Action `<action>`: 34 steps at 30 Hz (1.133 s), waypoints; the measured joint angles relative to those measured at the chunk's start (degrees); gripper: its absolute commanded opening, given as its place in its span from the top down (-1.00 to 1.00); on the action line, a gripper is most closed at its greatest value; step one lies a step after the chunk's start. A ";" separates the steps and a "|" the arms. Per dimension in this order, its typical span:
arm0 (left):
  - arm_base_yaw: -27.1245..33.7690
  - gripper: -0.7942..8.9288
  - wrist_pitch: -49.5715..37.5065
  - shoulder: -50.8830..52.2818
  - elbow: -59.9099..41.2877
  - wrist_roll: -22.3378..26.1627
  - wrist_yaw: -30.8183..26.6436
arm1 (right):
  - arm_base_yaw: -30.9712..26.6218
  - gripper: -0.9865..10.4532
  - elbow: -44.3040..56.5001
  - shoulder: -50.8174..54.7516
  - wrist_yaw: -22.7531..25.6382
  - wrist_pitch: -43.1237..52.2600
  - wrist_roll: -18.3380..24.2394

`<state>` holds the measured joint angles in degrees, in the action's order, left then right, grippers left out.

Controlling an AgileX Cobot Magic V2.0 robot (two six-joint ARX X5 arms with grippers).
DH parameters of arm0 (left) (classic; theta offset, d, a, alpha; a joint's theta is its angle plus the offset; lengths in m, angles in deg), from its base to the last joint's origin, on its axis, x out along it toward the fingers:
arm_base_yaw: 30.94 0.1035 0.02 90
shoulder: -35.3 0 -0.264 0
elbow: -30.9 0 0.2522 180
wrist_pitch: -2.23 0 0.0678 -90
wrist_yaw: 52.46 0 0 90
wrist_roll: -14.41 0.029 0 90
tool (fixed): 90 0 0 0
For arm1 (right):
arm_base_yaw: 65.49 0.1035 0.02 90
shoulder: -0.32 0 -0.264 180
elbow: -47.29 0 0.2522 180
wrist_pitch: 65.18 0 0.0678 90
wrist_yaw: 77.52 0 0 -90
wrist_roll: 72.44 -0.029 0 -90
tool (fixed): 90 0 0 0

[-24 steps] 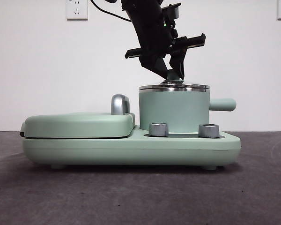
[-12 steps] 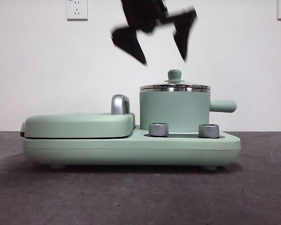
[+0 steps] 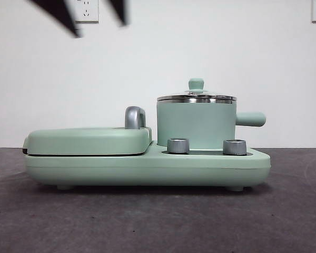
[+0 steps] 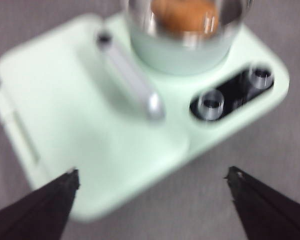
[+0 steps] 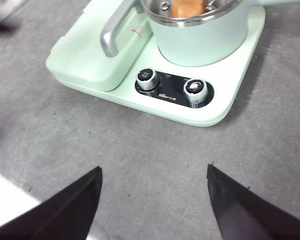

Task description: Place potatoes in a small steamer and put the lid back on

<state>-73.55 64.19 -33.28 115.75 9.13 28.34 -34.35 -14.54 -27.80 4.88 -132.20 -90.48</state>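
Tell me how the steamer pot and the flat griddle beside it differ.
The small steamer is a tall cylinder; the griddle is low and wide. The steamer wears a glass lid with a green knob and a steel rim, with a potato visible through it; the griddle has an opaque green cover. The steamer's handle is stubby green; the griddle's is silver. Both are mint green and sit on one base.

this looked like a robot test bench in a lab or office room, not a lived-in kitchen. a bare white wall [image 3: 210, 47] ran behind, with white power sockets [image 3: 86, 10] set high on it and nothing else hung there. the table [image 3: 147, 221] was covered in a plain dark grey mat. the only kitchen item was a mint-green multi-cooker [image 3: 147, 161] with two silver dials [image 3: 178, 146], standing alone on the mat, with no counter, sink or cupboards around it.
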 measured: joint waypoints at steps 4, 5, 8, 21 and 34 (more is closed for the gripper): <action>0.00 0.83 -0.11 14.53 -11.32 0.22 -0.02 | 0.00 0.78 0.00 0.00 -1.60 0.00 1.03; 0.00 0.83 -0.44 18.14 -14.01 0.22 -0.02 | 0.00 0.80 0.00 0.00 -1.55 0.00 1.68; 0.00 0.83 -0.15 25.05 -18.43 0.13 0.00 | 0.04 0.80 0.00 0.00 -0.90 0.00 2.64; 0.00 0.83 0.28 36.20 -18.86 -0.28 0.00 | 0.04 0.80 0.00 0.00 -0.09 0.02 2.84; 19.37 0.82 -14.25 50.93 -32.26 4.15 1.07 | 0.04 0.80 0.00 0.00 0.04 0.02 2.84</action>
<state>-54.18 49.94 17.65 83.49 13.29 29.42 -34.31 -14.54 -27.80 4.93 -132.18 -87.64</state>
